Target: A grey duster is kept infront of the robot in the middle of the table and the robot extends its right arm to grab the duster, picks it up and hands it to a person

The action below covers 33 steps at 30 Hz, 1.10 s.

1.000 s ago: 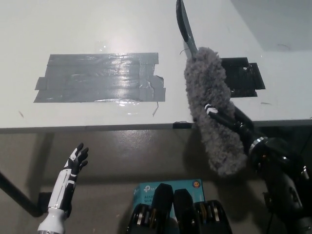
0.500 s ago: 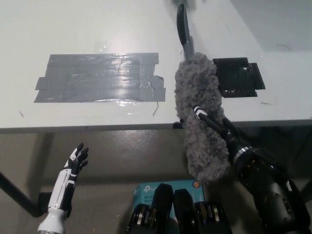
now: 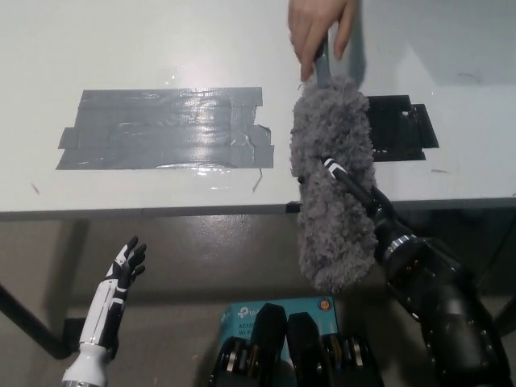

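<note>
The grey fluffy duster [image 3: 330, 177] is held up over the table's front edge, its dark handle pointing toward the top of the picture. My black right hand [image 3: 359, 193] is shut on the duster's fluffy head, its fingers sunk in the fibres. A person's hand [image 3: 318, 28] reaches in from the top and closes around the duster's handle. My white left hand [image 3: 125, 266] rests low at the lower left, below the table edge, fingers apart and holding nothing.
A patch of grey tape [image 3: 165, 129] covers the middle of the white table [image 3: 121, 48]. A black square mat [image 3: 399, 125] lies at the right, partly behind the duster. A teal box [image 3: 242, 318] sits on the floor below.
A person's hand has come in from the top and taken the duster's handle. My right arm has shifted left with the duster and turned it more upright.
</note>
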Motion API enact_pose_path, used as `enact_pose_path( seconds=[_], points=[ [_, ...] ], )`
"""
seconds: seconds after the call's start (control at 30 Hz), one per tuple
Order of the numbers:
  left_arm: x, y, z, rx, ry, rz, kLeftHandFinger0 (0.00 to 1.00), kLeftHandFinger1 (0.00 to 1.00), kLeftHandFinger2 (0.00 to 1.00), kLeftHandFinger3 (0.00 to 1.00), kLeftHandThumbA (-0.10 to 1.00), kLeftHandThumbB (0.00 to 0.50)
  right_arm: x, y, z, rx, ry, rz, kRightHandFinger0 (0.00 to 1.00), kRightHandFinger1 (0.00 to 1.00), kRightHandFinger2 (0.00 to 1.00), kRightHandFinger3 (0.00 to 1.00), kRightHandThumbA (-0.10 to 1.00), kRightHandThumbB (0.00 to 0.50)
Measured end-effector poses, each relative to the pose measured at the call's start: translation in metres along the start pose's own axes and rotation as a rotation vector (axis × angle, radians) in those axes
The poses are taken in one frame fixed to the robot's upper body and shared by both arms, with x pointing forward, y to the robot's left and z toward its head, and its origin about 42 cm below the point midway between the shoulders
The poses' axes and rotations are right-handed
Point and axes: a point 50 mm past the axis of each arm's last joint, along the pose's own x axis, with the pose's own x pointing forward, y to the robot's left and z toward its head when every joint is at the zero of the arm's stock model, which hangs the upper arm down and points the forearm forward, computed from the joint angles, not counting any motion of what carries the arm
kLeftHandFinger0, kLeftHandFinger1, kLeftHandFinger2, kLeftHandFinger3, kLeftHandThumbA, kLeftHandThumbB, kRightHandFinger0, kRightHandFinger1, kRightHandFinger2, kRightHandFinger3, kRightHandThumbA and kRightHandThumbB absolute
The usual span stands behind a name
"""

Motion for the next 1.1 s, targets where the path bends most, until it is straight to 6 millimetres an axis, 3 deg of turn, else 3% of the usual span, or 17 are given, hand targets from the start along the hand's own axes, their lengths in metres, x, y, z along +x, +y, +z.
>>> enact_pose_path(
  seconds=[0.2, 0.3, 0.37, 0.4, 0.43, 0.47, 0.5, 0.53, 0.57, 0.6, 0.63, 0.7, 0.87, 1.0, 1.1],
  points=[
    [0.002, 0.001, 0.001, 0.002, -0.005, -0.001, 1.00, 1.00, 1.00, 1.00, 1.00, 0.323, -0.003, 0.012, 0.003, 0.061, 0.006, 0.019, 0.00, 0.36, 0.80, 1.00, -0.10, 0.073],
    [0.003, 0.001, 0.002, 0.003, -0.007, -0.002, 1.00, 1.00, 1.00, 1.00, 1.00, 0.321, -0.003, 0.017, 0.005, 0.072, 0.008, 0.028, 0.00, 0.38, 0.81, 1.00, -0.10, 0.085],
    [0.006, 0.002, 0.003, 0.007, -0.014, -0.007, 1.00, 1.00, 1.00, 1.00, 1.00, 0.320, -0.003, 0.025, 0.008, 0.093, 0.013, 0.049, 0.00, 0.37, 0.81, 1.00, -0.10, 0.121],
    [0.007, 0.003, 0.005, 0.010, -0.020, -0.011, 1.00, 1.00, 1.00, 1.00, 1.00, 0.320, -0.003, 0.030, 0.010, 0.106, 0.016, 0.064, 0.07, 0.47, 0.93, 1.00, -0.10, 0.155],
    [0.008, 0.004, 0.005, 0.011, -0.023, -0.012, 1.00, 1.00, 1.00, 1.00, 1.00, 0.320, -0.003, 0.033, 0.011, 0.109, 0.017, 0.071, 0.32, 0.76, 1.00, 1.00, 0.01, 0.186],
    [0.009, 0.005, 0.007, 0.014, -0.027, -0.015, 1.00, 1.00, 1.00, 1.00, 1.00, 0.321, -0.003, 0.037, 0.013, 0.113, 0.018, 0.085, 0.37, 0.81, 1.00, 1.00, 0.05, 0.199],
    [0.010, 0.005, 0.007, 0.015, -0.029, -0.016, 1.00, 1.00, 1.00, 1.00, 1.00, 0.320, -0.003, 0.040, 0.014, 0.112, 0.018, 0.095, 0.88, 1.00, 1.00, 1.00, 0.33, 0.257],
    [0.011, 0.005, 0.007, 0.016, -0.030, -0.018, 1.00, 1.00, 1.00, 1.00, 1.00, 0.320, -0.004, 0.043, 0.015, 0.106, 0.020, 0.109, 0.88, 1.00, 1.00, 1.00, 0.33, 0.257],
    [0.011, 0.005, 0.008, 0.016, -0.031, -0.019, 1.00, 1.00, 1.00, 1.00, 1.00, 0.323, -0.004, 0.045, 0.016, 0.101, 0.023, 0.123, 1.00, 1.00, 1.00, 1.00, 0.47, 0.360],
    [0.012, 0.005, 0.008, 0.017, -0.033, -0.024, 1.00, 1.00, 1.00, 1.00, 1.00, 0.323, -0.005, 0.047, 0.017, 0.092, 0.033, 0.152, 1.00, 1.00, 1.00, 1.00, 0.47, 0.360],
    [0.012, 0.005, 0.008, 0.017, -0.034, -0.025, 1.00, 1.00, 1.00, 1.00, 1.00, 0.325, -0.006, 0.047, 0.018, 0.087, 0.036, 0.163, 1.00, 1.00, 1.00, 1.00, 0.58, 0.403],
    [0.012, 0.005, 0.009, 0.018, -0.035, -0.027, 1.00, 1.00, 1.00, 1.00, 1.00, 0.326, -0.007, 0.047, 0.020, 0.069, 0.041, 0.194, 1.00, 1.00, 1.00, 1.00, 0.65, 0.425],
    [0.012, 0.005, 0.009, 0.018, -0.036, -0.028, 1.00, 1.00, 1.00, 1.00, 1.00, 0.326, -0.011, 0.047, 0.022, 0.044, 0.043, 0.260, 1.00, 1.00, 1.00, 1.00, 0.70, 0.460],
    [0.013, 0.005, 0.009, 0.018, -0.037, -0.028, 1.00, 1.00, 1.00, 1.00, 1.00, 0.324, -0.014, 0.051, 0.021, 0.038, 0.041, 0.306, 1.00, 1.00, 1.00, 1.00, 0.84, 0.498],
    [0.013, 0.005, 0.010, 0.018, -0.039, -0.028, 1.00, 1.00, 1.00, 1.00, 1.00, 0.325, -0.024, 0.055, 0.022, -0.003, 0.020, 0.373, 1.00, 1.00, 1.00, 1.00, 0.85, 0.493]
  ],
)
